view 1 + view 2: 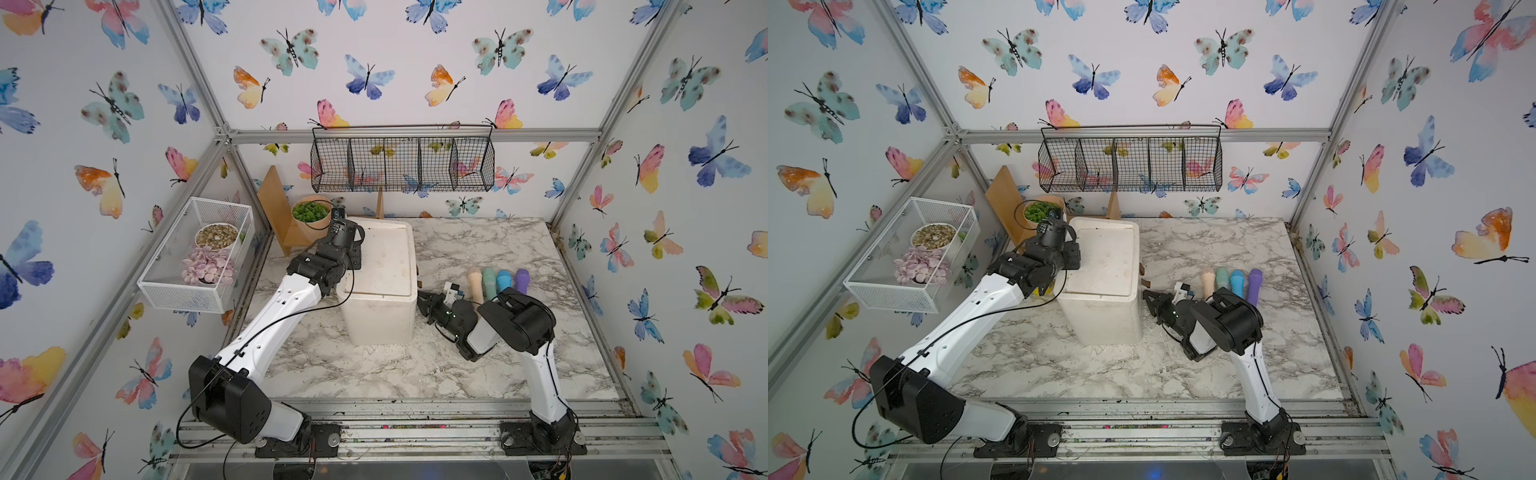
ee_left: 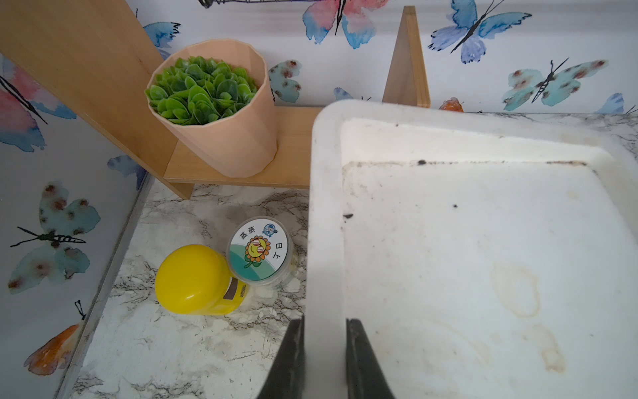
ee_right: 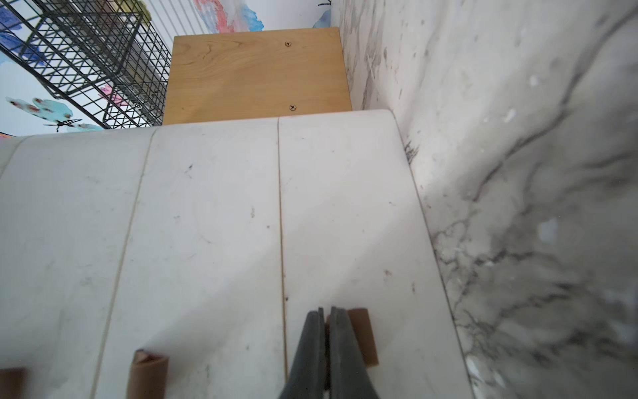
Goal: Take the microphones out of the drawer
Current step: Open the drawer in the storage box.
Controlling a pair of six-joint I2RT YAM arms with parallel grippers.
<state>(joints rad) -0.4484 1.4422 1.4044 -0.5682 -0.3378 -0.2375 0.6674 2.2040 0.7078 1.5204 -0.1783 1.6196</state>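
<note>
**Both top views.** A white drawer unit (image 1: 382,257) stands toward the back left of the marble table (image 1: 374,374). The left gripper (image 1: 1073,257) sits on the unit's left top edge. The right gripper (image 1: 422,297) is low down, pointing at the unit's right face, where brown tabs stick out.

Four microphones (image 1: 498,281) (beige, teal, blue, purple) lie side by side on the table. They are to the right of the unit and just behind the right wrist. Neither gripper touches them. What the drawers hold is hidden from here.

**Left wrist view.** The left gripper (image 2: 324,324) has one finger on each side of the raised rim of the unit's top, and both press against it. It is clamped on the unit.

A yellow-lidded jar (image 2: 193,279) and a small tub with a sunflower label (image 2: 259,254) stand just beside each other on the table, next to the unit. Behind them a plant pot (image 2: 210,103) rests on a wooden shelf (image 2: 293,148).

**Right wrist view.** Three drawer fronts show with thin seams between them, all flush, so the insides stay hidden. The right gripper (image 3: 326,311) has its fingers pinched nearly together on the brown handle (image 3: 360,335) of the lowest drawer (image 3: 345,224), the one next to the tabletop. The other handles stand free.
</note>
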